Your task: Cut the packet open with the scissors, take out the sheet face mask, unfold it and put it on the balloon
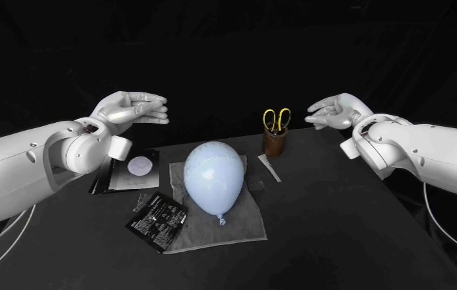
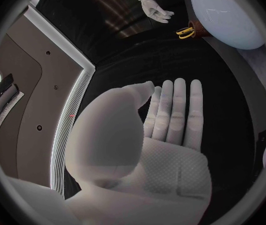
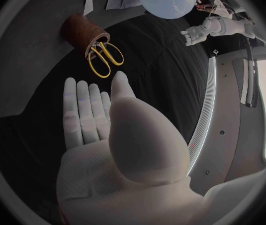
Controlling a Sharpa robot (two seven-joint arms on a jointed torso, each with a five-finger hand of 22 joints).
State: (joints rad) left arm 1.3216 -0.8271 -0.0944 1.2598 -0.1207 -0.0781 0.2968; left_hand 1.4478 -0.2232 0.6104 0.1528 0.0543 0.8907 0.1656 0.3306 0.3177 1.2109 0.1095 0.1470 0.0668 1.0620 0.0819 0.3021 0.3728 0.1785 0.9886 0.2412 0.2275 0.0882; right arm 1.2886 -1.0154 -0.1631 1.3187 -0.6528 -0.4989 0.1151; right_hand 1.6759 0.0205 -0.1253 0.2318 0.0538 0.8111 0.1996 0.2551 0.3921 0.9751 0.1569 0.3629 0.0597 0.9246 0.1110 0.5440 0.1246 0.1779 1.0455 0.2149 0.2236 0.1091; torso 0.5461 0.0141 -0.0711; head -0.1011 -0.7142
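Dead center of the frame, the balloon point(image 1: 214, 174) lies on a grey cloth point(image 1: 249, 222), with the black packet point(image 1: 157, 218) at the cloth's lower-left edge. Scissors point(image 1: 277, 119) stand handles-up in a brown cup point(image 1: 275, 145) just behind. The left hand point(image 1: 133, 110) at upper left and the right hand point(image 1: 333, 111) at upper right hover part open, holding nothing.

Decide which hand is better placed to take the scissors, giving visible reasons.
Right, probably. The right hand hovers empty close beside the scissors, which stand handles-up in the brown holder. The left hand, also empty, is across the balloon, on the black packet's side.
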